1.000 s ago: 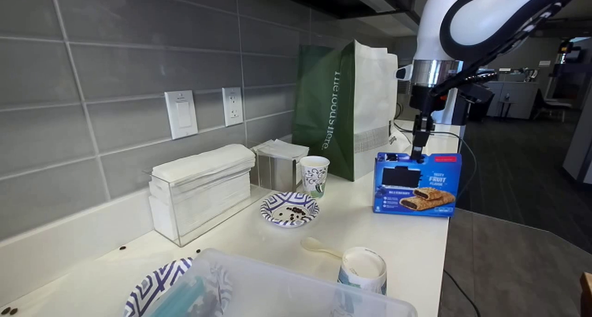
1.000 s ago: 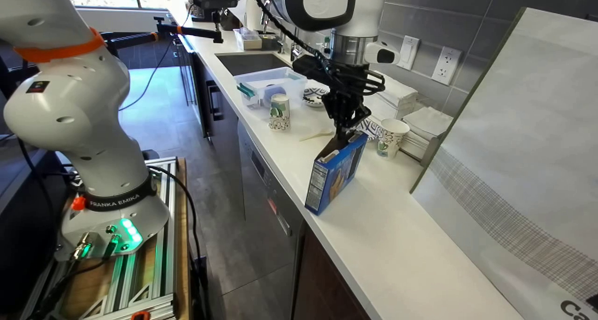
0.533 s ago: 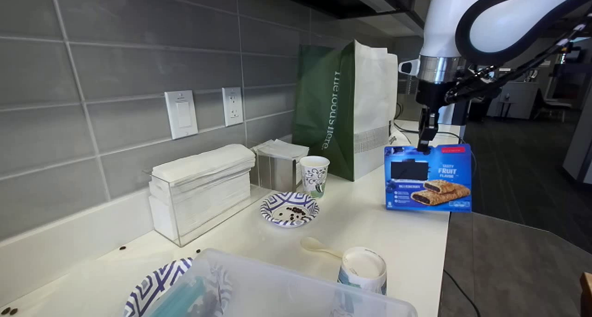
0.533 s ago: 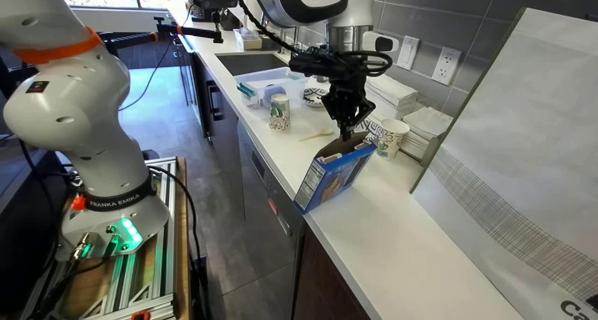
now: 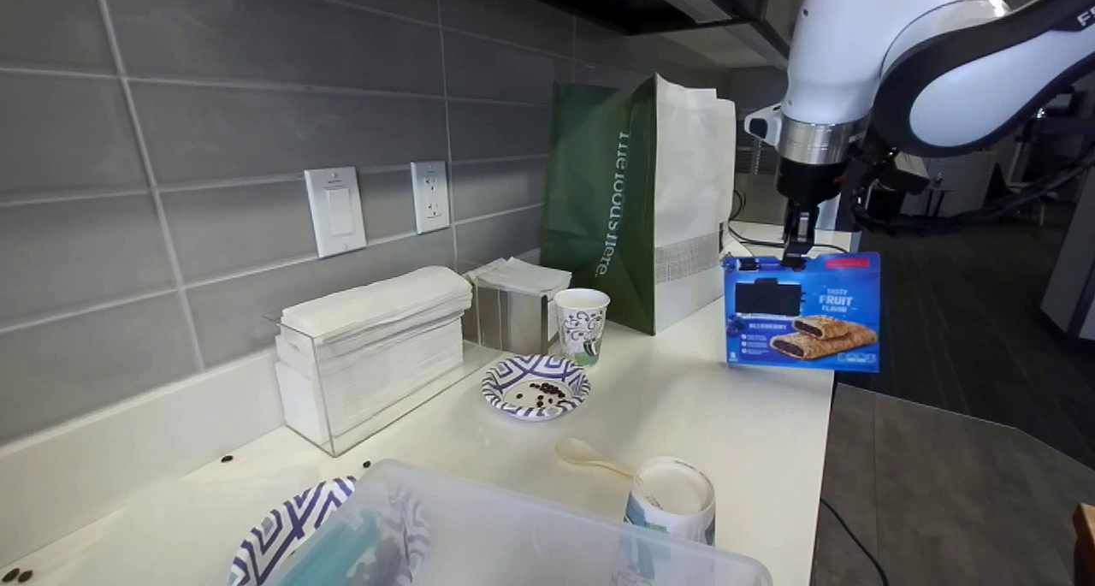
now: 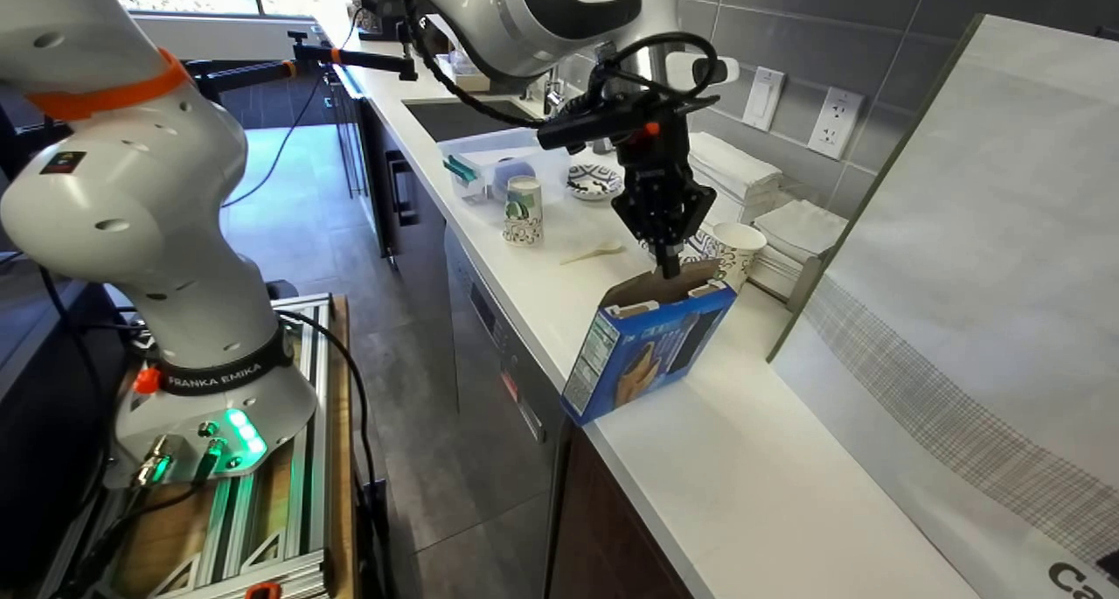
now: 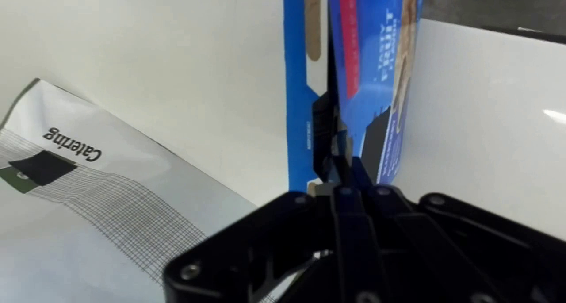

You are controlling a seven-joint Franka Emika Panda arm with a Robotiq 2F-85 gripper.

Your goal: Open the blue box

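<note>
I see one blue box (image 5: 808,316), top open, near the paper bag (image 5: 637,210) but apart from it. One hand (image 6: 670,265), pinching the blue box's upper edge. One upright patterned cup (image 5: 583,328) near the paper bag.

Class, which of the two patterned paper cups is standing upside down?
The upturned cup beside the clear tub: its closed base faces up. The upright cup by the napkins has its open mouth up.
</note>
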